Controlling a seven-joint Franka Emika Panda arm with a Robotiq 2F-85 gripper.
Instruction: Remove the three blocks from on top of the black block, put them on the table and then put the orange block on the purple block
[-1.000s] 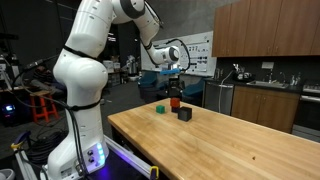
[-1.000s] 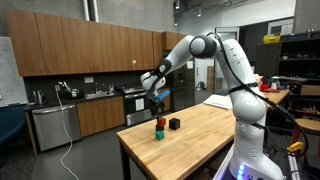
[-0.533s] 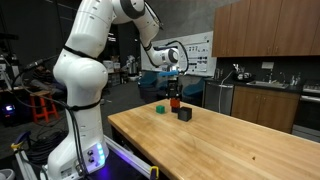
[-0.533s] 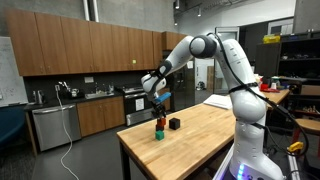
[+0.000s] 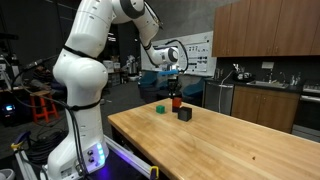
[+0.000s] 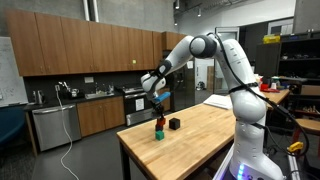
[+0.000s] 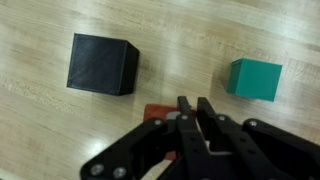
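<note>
In the wrist view my gripper (image 7: 195,100) hangs over the orange block (image 7: 152,113). Its fingers are drawn almost together, with nothing visible between them. Part of the orange block shows just left of the fingers. A very dark cube, the black block (image 7: 101,64), lies on the table (image 7: 40,130) to the upper left, and the green block (image 7: 254,78) to the right. In both exterior views the gripper (image 5: 175,91) (image 6: 156,111) stands right above the orange block (image 5: 175,101) (image 6: 158,124), between the green block (image 5: 160,106) and the dark cube (image 5: 184,114). The black block is plainly visible.
The blocks sit near one end of the long wooden table (image 5: 240,140), close to its edge (image 6: 125,140). Kitchen cabinets and a counter (image 6: 70,100) stand beyond that end. The robot's white base (image 5: 80,110) is beside the table.
The fingers have closed from wide apart to nearly touching. The arm has dipped slightly.
</note>
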